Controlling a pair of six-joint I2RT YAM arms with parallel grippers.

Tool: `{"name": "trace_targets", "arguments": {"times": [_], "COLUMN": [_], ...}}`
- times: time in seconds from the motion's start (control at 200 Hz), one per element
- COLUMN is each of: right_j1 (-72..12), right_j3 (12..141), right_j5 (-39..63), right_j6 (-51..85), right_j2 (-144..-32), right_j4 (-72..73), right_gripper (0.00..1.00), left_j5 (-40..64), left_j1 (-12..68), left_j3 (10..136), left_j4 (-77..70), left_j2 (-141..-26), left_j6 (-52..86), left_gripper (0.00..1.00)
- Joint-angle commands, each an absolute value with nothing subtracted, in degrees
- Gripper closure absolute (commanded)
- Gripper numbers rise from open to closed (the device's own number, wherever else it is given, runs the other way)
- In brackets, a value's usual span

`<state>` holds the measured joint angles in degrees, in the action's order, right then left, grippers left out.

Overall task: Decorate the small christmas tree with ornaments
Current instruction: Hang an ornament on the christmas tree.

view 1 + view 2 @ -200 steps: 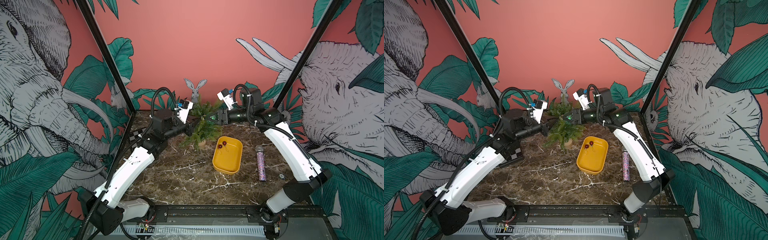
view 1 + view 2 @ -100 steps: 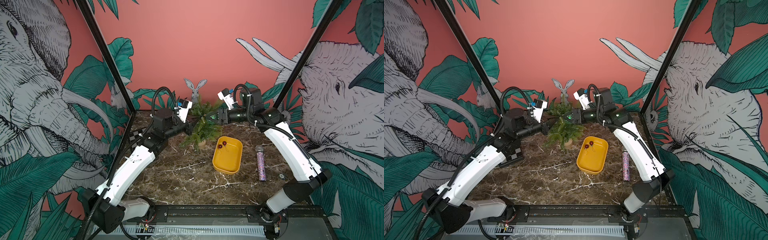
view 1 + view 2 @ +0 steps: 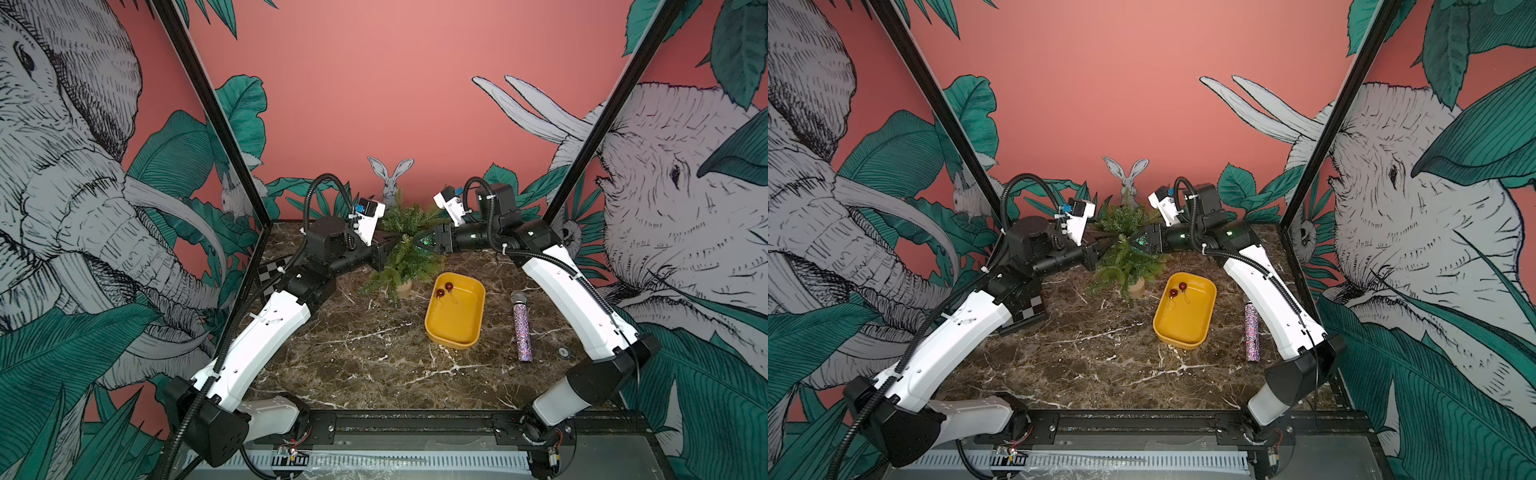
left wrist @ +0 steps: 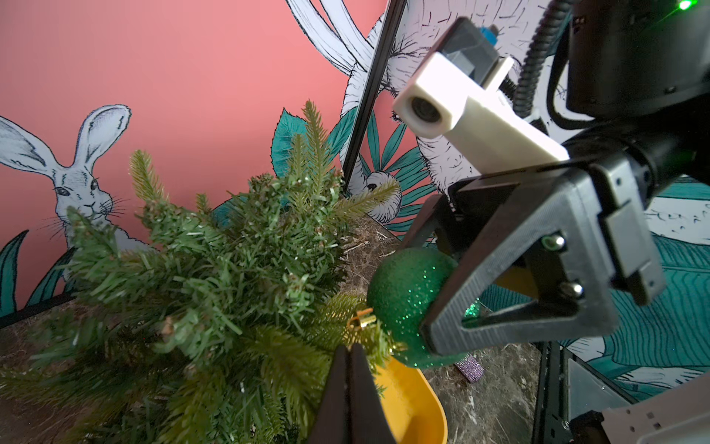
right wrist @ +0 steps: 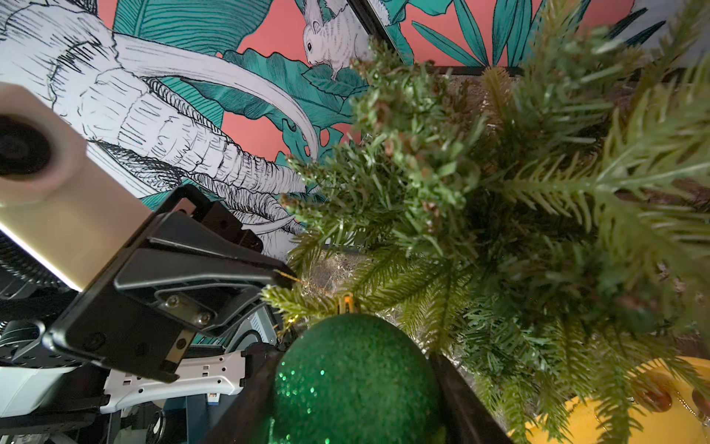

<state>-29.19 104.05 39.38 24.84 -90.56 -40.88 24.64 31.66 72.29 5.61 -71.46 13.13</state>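
Note:
The small christmas tree (image 3: 409, 255) stands in its tan pot (image 3: 404, 288) at the back middle of the table, seen in both top views (image 3: 1128, 254). My right gripper (image 3: 422, 241) grips a glittery green ornament ball (image 5: 353, 384) and holds it against the tree's right side at mid height. The ball's gold cap (image 4: 363, 320) points into the branches. My left gripper (image 4: 350, 349) is shut, its tips just under the cap, with a thin gold thread (image 5: 286, 274) pinched at them. Two small red ornaments (image 3: 449, 286) (image 3: 440, 293) lie in the yellow tray (image 3: 453, 340).
A glittery purple-silver stick (image 3: 520, 328) lies right of the tray, under my right forearm. A small round disc (image 3: 564, 352) sits further right. A checkered board (image 3: 270, 270) leans at the left wall. Patterned walls close in on three sides.
My left arm has hardly moved beside the tree. The right arm and the green ball have moved down slightly.

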Motion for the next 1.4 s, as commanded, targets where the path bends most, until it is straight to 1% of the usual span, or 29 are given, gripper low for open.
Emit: {"name": "trace_targets", "arguments": {"times": [0.0, 0.085, 0.165, 0.32, 0.5, 0.715, 0.78, 0.82, 0.89, 1.01, 1.255, 1.395], "right_j1": [-29.0, -28.9, -28.9, -28.9, -28.9, -28.9, -28.9, -28.9, -28.9, -28.9, -28.9, -28.9], "right_j3": [103.0, 101.8, 100.2, 97.4, 95.7, 93.2, 92.7, 92.4, 91.8, 91.0, 88.9, 87.5], "right_j5": [39.3, 39.5, 39.6, 40.9, 41.6, 42.2, 42.4, 42.5, 42.8, 43.3, 44.1, 45.0], "right_j6": [25.8, 26.3, 27.0, 28.9, 29.4, 30.4, 30.6, 30.7, 30.9, 31.0, 32.0, 32.5], "right_j2": [-87.2, -86.3, -85.5, -84.4, -84.0, -82.8, -82.5, -82.4, -82.0, -81.6, -81.0, -80.6], "right_j4": [-37.3, -36.2, -34.9, -31.7, -30.6, -28.7, -28.2, -28.0, -27.5, -26.9, -25.0, -24.1], "right_gripper": [0.56, 0.56, 0.56, 0.56, 0.56, 0.56, 0.56, 0.56, 0.56, 0.56, 0.55, 0.52], "left_j5": [24.8, 24.2, 23.6, 23.9, 25.9, 27.9, 27.3, 27.2, 26.8, 27.0, 26.8, 26.0], "left_j1": [31.3, 31.3, 31.3, 31.3, 31.3, 32.5, 32.8, 32.9, 32.9, 33.0, 33.0, 33.0], "left_j3": [72.8, 72.3, 71.9, 71.7, 72.4, 75.2, 75.5, 75.7, 75.8, 76.4, 76.6, 76.6], "left_j4": [4.3, 4.3, 4.2, 3.7, 3.0, 3.9, 3.7, 3.6, 3.4, 3.3, 3.6, 4.5], "left_j2": [-70.3, -69.7, -69.1, -68.2, -68.2, -71.2, -71.8, -72.0, -72.4, -72.9, -72.5, -71.9], "left_j6": [13.7, 13.8, 14.0, 14.9, 16.3, 16.5, 16.4, 16.4, 16.2, 16.0, 15.4, 14.4], "left_gripper": [0.96, 0.93, 0.86, 0.80, 0.78, 0.75, 0.76, 0.78, 0.85, 1.00, 1.00, 1.00]}}
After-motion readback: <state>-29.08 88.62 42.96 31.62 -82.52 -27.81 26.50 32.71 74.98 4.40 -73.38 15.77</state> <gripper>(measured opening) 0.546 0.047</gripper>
